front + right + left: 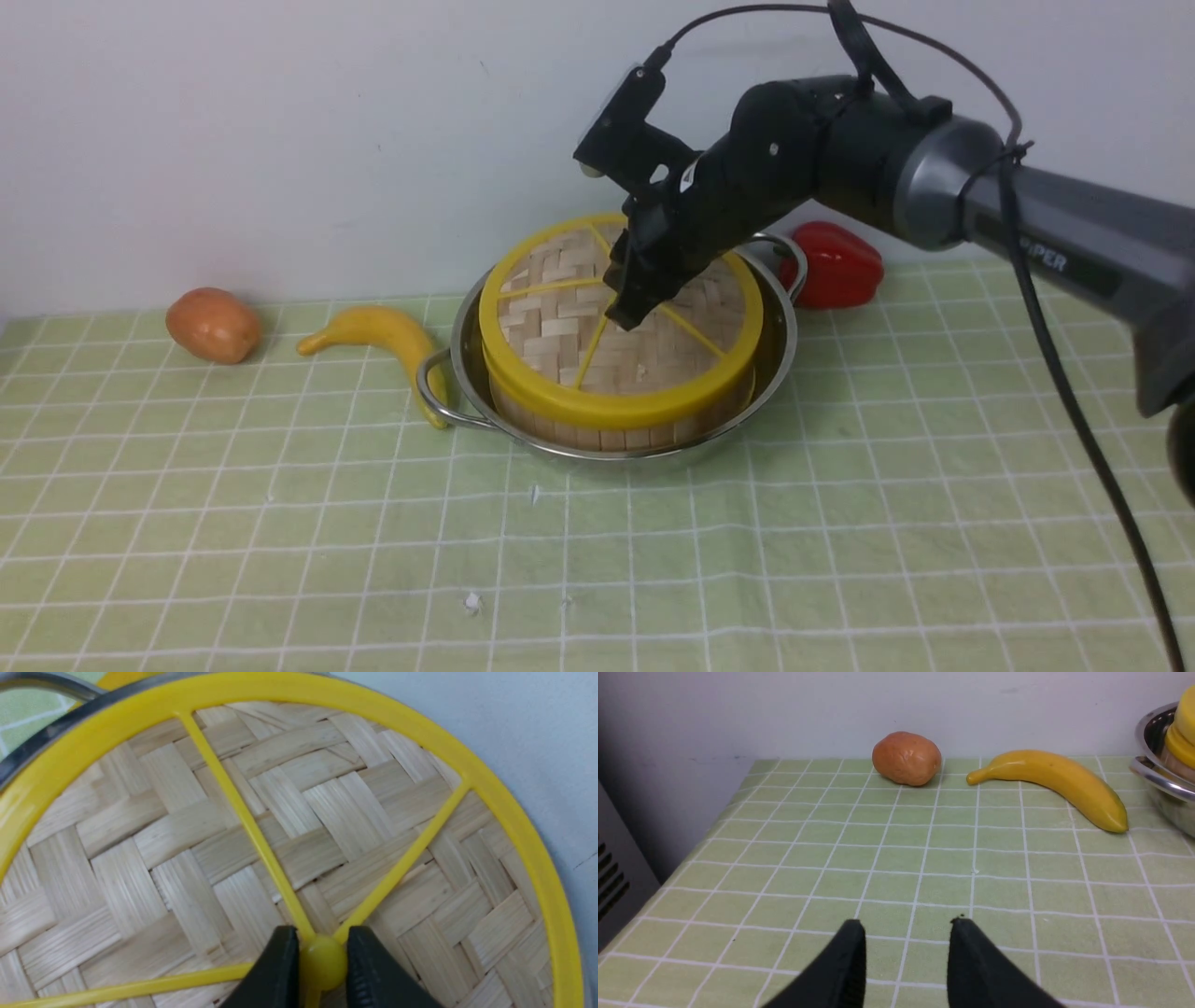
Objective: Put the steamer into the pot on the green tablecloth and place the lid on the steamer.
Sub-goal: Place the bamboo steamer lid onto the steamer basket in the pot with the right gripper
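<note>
While the lid (551, 299) sits on the steamer (597, 434), which stands inside the pot (464, 350) at the far middle of the green tablecloth (280, 523), my right claw (627, 313) is clamped on the lid's central knob (323, 961), one finger pressed to either side of it. The claw reaches in from above and from the right, so the lid lies directly beneath its fingertips. Being round, the lid has no long axis to mind. The coming move, I judge, turns on letting go and rising straight off the knob. From the front the lid's near rim looks flush on the steamer; whether the far rim is seated I cannot tell. My left claw (906, 933) points nearly level, well above the table, well left of the pot, jaws apart and empty, so the right arm is much the nearer. A banana (383, 336) lies just beside the pot's left handle, a potato (213, 324) farther left, and a red pepper (836, 264) at the pot's far right.
</note>
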